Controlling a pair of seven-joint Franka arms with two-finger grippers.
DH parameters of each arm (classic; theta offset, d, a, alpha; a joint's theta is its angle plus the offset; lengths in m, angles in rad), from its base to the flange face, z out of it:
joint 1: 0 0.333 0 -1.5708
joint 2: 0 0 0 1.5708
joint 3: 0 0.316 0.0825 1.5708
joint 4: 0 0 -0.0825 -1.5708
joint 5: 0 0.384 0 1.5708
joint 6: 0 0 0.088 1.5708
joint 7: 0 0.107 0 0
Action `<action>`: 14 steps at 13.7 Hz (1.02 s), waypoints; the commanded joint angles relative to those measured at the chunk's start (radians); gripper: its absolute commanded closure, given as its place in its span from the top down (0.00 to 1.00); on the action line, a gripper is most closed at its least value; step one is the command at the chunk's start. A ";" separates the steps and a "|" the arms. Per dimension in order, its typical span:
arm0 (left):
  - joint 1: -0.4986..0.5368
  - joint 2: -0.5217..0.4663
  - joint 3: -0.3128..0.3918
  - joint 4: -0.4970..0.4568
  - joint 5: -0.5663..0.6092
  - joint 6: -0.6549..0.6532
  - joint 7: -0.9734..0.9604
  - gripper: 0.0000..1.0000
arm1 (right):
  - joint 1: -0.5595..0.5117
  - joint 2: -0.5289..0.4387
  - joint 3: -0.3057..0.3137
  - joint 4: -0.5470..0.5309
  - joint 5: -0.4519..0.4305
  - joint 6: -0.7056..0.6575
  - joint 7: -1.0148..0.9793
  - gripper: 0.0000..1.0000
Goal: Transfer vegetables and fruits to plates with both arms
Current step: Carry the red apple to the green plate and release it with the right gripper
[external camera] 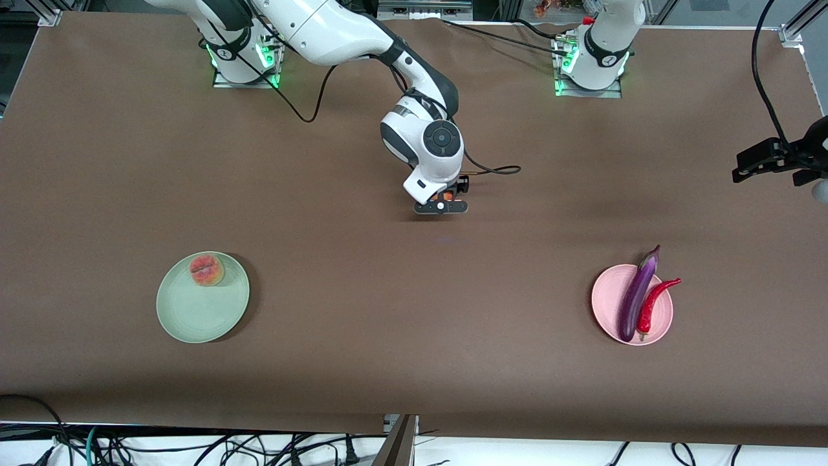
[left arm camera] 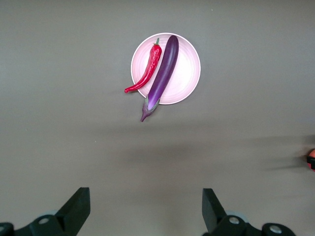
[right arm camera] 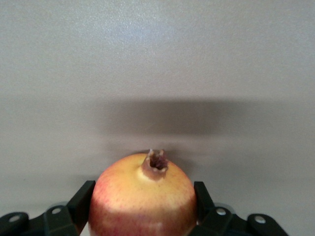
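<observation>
A round red-and-yellow fruit (right arm camera: 142, 206) sits between the fingers (right arm camera: 84, 197) of my right gripper (right arm camera: 143, 191), which press on both of its sides. That gripper (external camera: 442, 206) is low over the middle of the table, and the hand hides most of the fruit in the front view. The peach (external camera: 206, 270) lies on the mint green plate (external camera: 197, 314). On the pink plate (external camera: 607, 304) lie the purple eggplant (external camera: 637, 294) and the red chili (external camera: 653, 303), their ends past the rim. My left gripper (left arm camera: 146, 199) hangs open and empty, high at the left arm's end of the table (external camera: 744, 169).
The brown table cover (external camera: 414, 310) is bare between the two plates. Both arm bases stand along the edge farthest from the front camera. A black cable (external camera: 491, 169) trails on the table by the right hand. More cables lie below the table's near edge.
</observation>
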 commanded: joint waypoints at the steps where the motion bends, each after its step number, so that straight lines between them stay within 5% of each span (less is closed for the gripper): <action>1: -0.006 -0.047 -0.002 -0.031 -0.035 -0.021 -0.006 1.00 | 0.011 0.003 -0.010 -0.011 -0.025 0.004 0.023 0.46; 3: -0.116 -0.076 0.086 -0.076 -0.037 -0.024 -0.029 1.00 | -0.001 -0.032 -0.046 0.001 -0.025 -0.039 -0.005 0.46; 5: -0.363 -0.119 0.348 -0.123 -0.040 -0.021 -0.029 1.00 | -0.044 -0.055 -0.098 0.033 -0.024 -0.189 -0.154 0.46; 6: -0.412 -0.152 0.402 -0.169 -0.048 -0.011 -0.029 1.00 | -0.070 -0.064 -0.128 0.038 -0.022 -0.235 -0.255 0.46; 8: -0.431 -0.218 0.429 -0.292 -0.052 0.090 -0.030 1.00 | -0.111 -0.102 -0.197 0.038 -0.025 -0.283 -0.406 0.46; 12: -0.427 -0.215 0.423 -0.257 -0.051 0.091 -0.026 1.00 | -0.165 -0.105 -0.390 0.032 -0.011 -0.306 -0.811 0.46; 14: -0.430 -0.212 0.417 -0.245 -0.051 0.086 -0.017 1.00 | -0.266 -0.105 -0.397 0.032 -0.008 -0.298 -0.951 0.46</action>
